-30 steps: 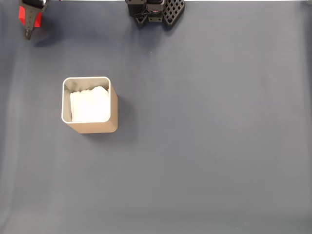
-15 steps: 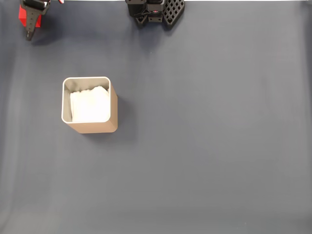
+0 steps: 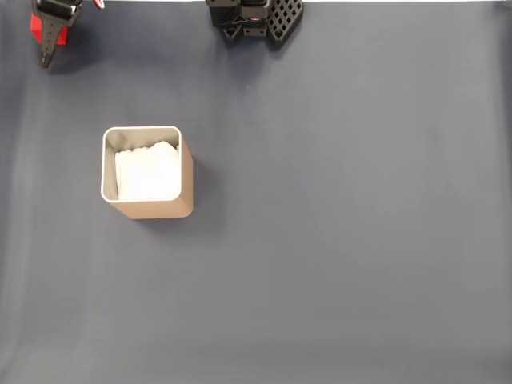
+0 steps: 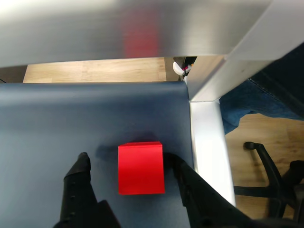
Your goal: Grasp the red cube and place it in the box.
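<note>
While the pincer [image 4: 127, 161] hangs low over the far corner of the dark blue mat [image 4: 57, 118], its two black fingers [image 4: 78, 180] stand apart, one on each side of the red cube [image 4: 141, 167]. Seen from the wrist view, the cube sits square on the mat between them: the finger to its right reaches up to the cube's edge, though whether it touches cannot be told, while the finger to its left stands clear with a strip of mat showing in the gap. Nothing is clamped. Just past the pincer's right finger the mat ends at a white table edge [image 4: 205, 142], and beyond that lie a wooden floor [image 4: 95, 70], a person's leg in blue jeans [image 4: 256, 102] and the foot of an office chair [image 4: 270, 171].

From the fixed view overhead, the pincer [image 3: 50, 36] appears at the top left corner of the mat [image 3: 336, 240], with a sliver of the red cube [image 3: 35, 24] showing beside its black finger. The box [image 3: 152, 210], tan with a pale rim and white lining, stands upright on the mat well apart from the pincer, toward the middle of the left half. Off to the pincer's side along the top edge sits the arm's black base [image 3: 256, 18].
</note>
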You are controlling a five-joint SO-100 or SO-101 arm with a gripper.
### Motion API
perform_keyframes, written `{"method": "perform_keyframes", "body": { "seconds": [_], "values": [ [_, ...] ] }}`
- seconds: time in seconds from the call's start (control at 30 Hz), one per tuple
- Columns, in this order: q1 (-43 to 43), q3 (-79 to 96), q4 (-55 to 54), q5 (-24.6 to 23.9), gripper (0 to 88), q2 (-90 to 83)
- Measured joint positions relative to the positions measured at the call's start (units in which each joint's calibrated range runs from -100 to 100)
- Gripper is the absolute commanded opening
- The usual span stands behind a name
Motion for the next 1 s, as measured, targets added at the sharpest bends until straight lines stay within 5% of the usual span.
{"method": "perform_keyframes", "body": {
  "seconds": [1.0],
  "values": [
    [0.00,0.18,-1.46,2.64,23.8,1.52]
  ]
}}
